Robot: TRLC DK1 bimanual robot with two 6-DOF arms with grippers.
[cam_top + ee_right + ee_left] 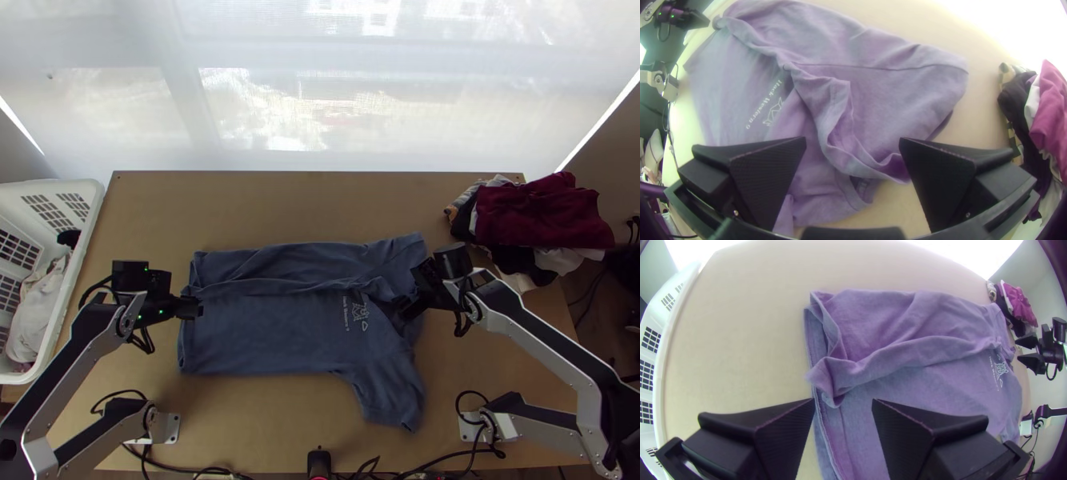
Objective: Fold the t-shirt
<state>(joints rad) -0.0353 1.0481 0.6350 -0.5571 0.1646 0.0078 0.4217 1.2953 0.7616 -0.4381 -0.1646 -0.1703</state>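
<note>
We have the blue t-shirt (264,332) lengthwise between us — left gripper (843,401) open by its hem (185,344), right gripper (853,140) open by its collar (835,156).

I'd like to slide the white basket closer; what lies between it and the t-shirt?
Between the basket and t-shirt, the top view shows the left gripper, its wrist and cables over otherwise bare table.

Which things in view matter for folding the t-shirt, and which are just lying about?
Part of the job:
- blue t-shirt
- left gripper
- right gripper

Lying about:
- clothes pile
- white basket
</note>
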